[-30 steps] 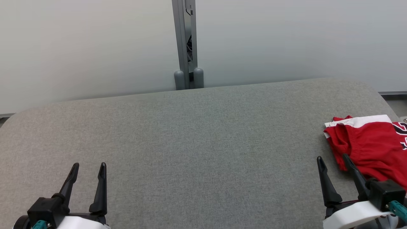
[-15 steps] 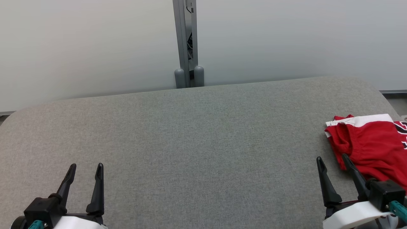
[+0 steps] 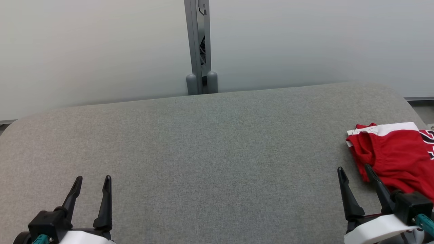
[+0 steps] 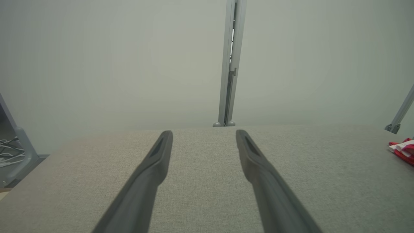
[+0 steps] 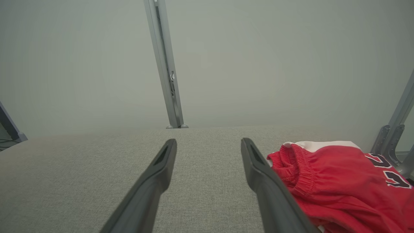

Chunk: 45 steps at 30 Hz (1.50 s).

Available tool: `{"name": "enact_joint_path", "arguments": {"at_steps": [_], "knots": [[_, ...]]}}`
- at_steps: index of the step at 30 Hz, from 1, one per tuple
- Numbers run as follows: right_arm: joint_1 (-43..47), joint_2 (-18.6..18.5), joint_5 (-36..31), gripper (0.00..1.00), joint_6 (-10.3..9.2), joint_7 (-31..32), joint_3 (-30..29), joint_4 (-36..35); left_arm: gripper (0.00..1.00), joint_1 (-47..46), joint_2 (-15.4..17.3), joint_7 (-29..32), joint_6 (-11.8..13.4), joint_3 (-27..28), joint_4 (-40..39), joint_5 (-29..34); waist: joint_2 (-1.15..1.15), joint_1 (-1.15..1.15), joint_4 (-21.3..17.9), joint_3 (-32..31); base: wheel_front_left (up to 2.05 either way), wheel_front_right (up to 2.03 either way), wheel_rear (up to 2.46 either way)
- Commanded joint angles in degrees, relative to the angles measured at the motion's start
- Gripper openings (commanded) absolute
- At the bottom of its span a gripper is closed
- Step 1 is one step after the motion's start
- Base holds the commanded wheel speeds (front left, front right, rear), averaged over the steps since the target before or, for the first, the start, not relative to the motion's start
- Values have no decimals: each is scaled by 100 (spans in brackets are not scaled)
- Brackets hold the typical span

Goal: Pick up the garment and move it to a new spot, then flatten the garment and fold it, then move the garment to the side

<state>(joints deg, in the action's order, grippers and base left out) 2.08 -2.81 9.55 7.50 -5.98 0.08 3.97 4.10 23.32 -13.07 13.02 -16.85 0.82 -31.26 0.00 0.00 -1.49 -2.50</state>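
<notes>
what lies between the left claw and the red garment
Mostly bare grey table, then the open right claw close beside the garment, as the head view shows.

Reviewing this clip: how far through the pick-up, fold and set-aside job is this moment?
Looks done: the red fabric garment with white trim lies as a compact layered bundle at the right edge of the grey fabric-covered table, so folding and setting aside seem finished, though an untouched start can't be excluded. In hand: nothing; the left gripper and right gripper are open and empty. Left: apparently nothing.
</notes>
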Motion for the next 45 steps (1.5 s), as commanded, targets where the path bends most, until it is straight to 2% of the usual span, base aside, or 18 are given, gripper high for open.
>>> {"name": "enact_joint_path", "arguments": {"at_steps": [1,6,7,10,25,45], "knots": [[37,-23,-2,100,-3,12,-20,-14,100,-29,32,5,27,-4,29,-17,0,0,3,-8,0,0,0],[32,-23,13,100,-2,30,-18,-27,100,-29,19,19,72,-17,58,-32,0,0,10,-24,0,0,0],[0,0,9,0,1,14,6,5,0,2,-21,20,46,-23,40,-10,0,0,10,-24,0,0,0],[86,51,39,0,1,20,34,149,0,80,-157,32,39,-90,183,-29,0,0,10,-24,0,0,0],[-117,12,1694,0,1,355,-181,327,0,-133,-517,292,-377,278,392,-1259,0,0,27,12,0,0,0],[-338,-21,3477,0,0,732,-439,524,0,-362,-917,585,-834,693,595,-2589,0,0,49,61,0,0,0]]}}
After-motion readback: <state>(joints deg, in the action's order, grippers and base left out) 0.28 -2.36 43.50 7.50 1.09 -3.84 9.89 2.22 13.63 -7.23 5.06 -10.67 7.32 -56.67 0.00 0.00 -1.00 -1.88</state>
